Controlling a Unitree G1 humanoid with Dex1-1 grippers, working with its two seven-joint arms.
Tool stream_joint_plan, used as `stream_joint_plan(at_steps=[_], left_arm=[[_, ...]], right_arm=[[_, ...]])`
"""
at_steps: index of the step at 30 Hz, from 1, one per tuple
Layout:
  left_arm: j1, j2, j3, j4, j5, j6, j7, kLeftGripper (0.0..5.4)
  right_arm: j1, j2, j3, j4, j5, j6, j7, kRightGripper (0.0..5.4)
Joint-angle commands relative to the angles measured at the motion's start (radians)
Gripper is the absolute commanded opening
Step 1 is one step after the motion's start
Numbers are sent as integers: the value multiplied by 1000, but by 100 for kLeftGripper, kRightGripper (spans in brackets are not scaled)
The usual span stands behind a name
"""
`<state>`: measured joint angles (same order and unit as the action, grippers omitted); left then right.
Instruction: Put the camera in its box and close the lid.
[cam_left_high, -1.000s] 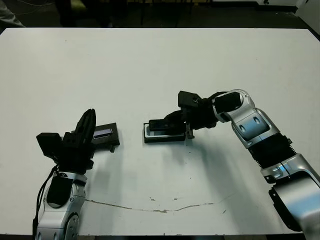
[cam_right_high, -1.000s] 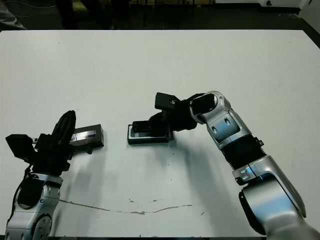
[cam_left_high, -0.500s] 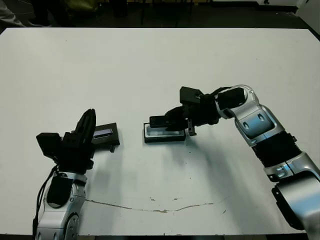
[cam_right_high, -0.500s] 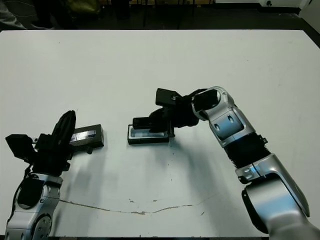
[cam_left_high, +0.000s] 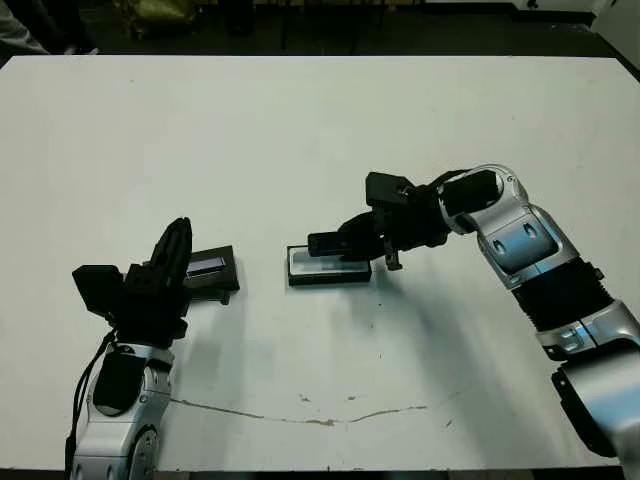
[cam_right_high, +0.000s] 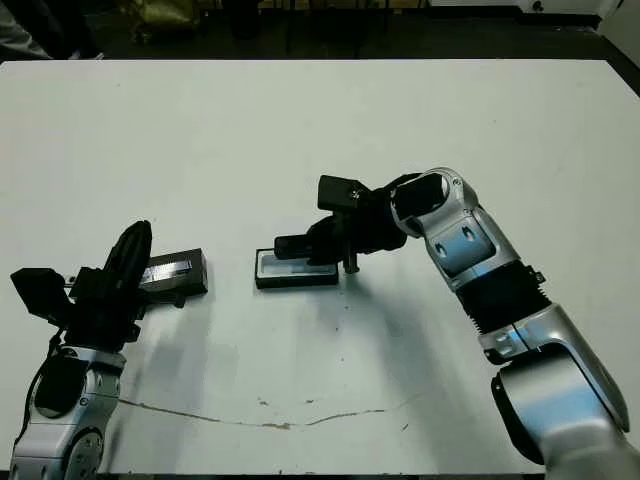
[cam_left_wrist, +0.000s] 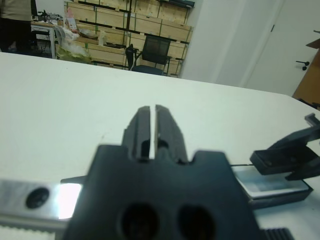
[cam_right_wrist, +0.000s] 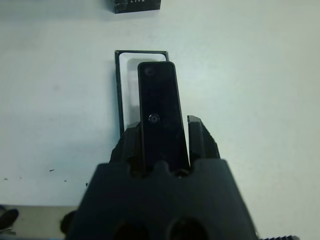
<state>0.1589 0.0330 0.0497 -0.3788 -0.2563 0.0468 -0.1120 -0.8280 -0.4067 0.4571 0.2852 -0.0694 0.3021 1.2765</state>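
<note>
Our left gripper (cam_left_wrist: 149, 131) is hanging over the white table's (cam_left_high: 300, 130) left part with its two fingers pressed together on nothing, and the lid (cam_left_high: 205, 270) is lying flat just beside it, toward 3 o'clock. At the table's middle the box (cam_left_high: 329, 268) is sitting open, its white lining showing and nothing resting inside. Our right gripper (cam_right_wrist: 161, 137) is gripping the camera (cam_right_wrist: 160, 115) by one end, holding it lengthwise just above the box, reaching in from 3 o'clock.

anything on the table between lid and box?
Nothing; bare white table between the lid and the box, seen in the left eye view.
</note>
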Motion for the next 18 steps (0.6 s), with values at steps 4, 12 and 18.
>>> stream_joint_plan(at_steps=[4, 12, 18], left_arm=[[13, 2, 5, 2, 1, 17, 4, 0], [18, 2, 7, 4, -6, 13, -2, 0], [23, -1, 5, 6, 6, 9, 5, 0]], right_arm=[[-11, -10, 20, -12, -9, 8, 25, 84], [-10, -1, 52, -30, -22, 45, 28, 84], [-17, 14, 73, -35, -39, 69, 11, 84]])
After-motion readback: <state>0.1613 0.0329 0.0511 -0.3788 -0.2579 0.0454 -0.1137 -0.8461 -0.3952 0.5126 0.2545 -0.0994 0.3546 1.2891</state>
